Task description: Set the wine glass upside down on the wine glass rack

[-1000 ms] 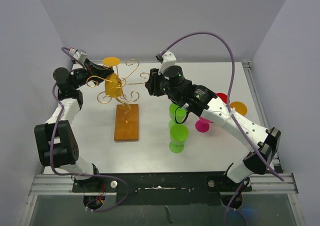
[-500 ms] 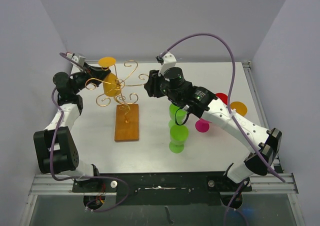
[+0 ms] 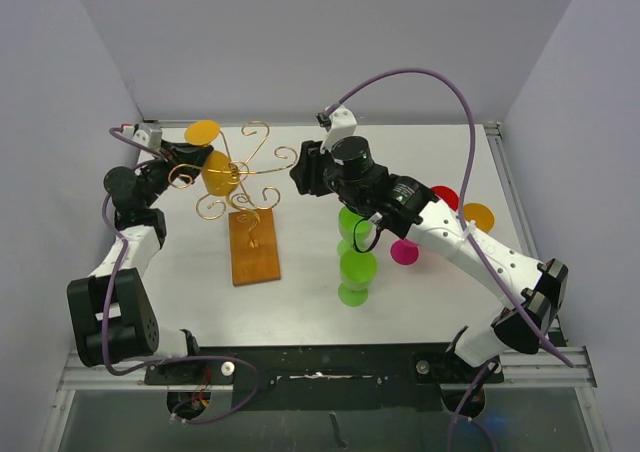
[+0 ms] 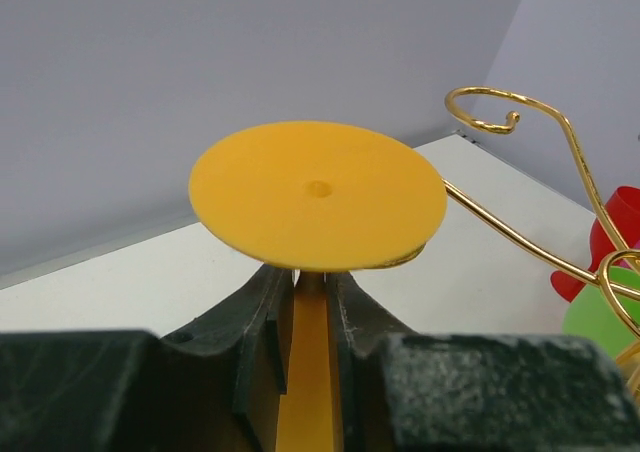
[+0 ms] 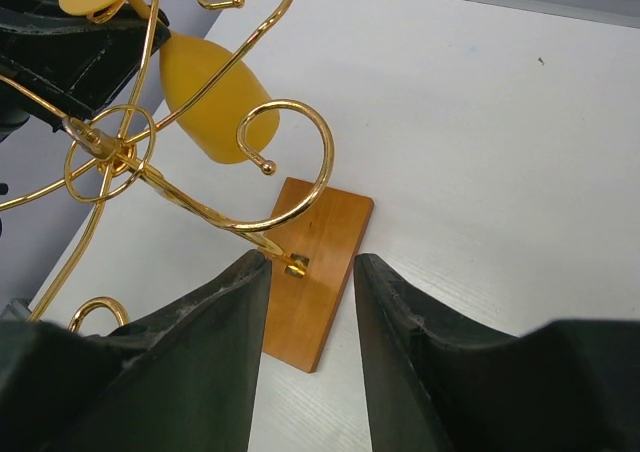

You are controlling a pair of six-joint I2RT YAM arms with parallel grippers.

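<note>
Hanging foot-up in the wine glass rack (image 3: 253,252), the wine glass (image 3: 216,172) looks nearly placed, only release remaining: left fingers (image 4: 265,317) hug its stem, whether pinching I cannot tell, right fingers (image 5: 215,332) spread, empty.

Left tool (image 4: 305,280) at far left, fingers pinched narrow; right tool (image 5: 310,267) central, fingers apart; both arms elbow-bent.

We find no legible text, label, brand, number or sign in any view.
</note>
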